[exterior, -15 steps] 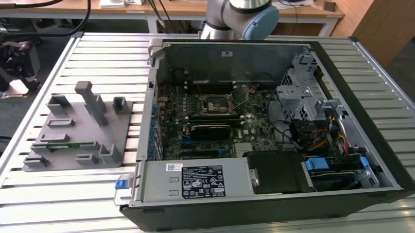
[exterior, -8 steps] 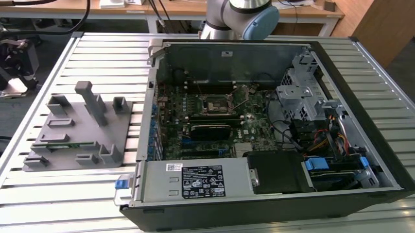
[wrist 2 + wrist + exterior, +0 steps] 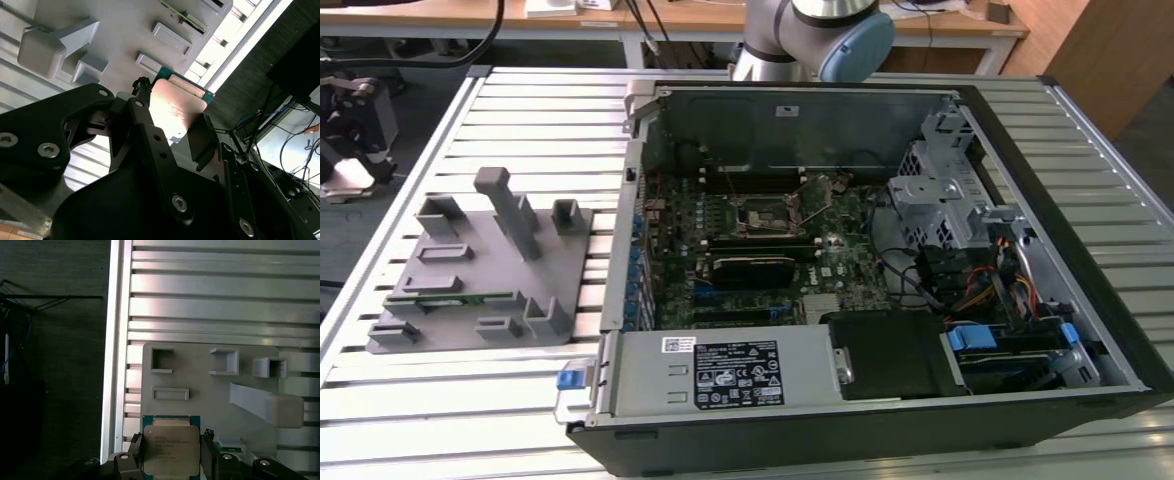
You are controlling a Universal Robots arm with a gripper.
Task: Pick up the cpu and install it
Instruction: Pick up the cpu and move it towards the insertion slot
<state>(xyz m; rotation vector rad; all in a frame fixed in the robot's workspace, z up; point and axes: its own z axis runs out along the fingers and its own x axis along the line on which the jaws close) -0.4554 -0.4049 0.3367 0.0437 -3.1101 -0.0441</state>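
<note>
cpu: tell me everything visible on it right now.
The cpu is a flat square chip with a shiny silver metal lid bearing faint print, set on a thin green board rim. In both wrist views it is held by the gripper, whose black fingers press on two opposite edges, lid towards the cameras. Behind it lies the grey fixture tray; they do not touch.

The cpu in the end effector
</note>
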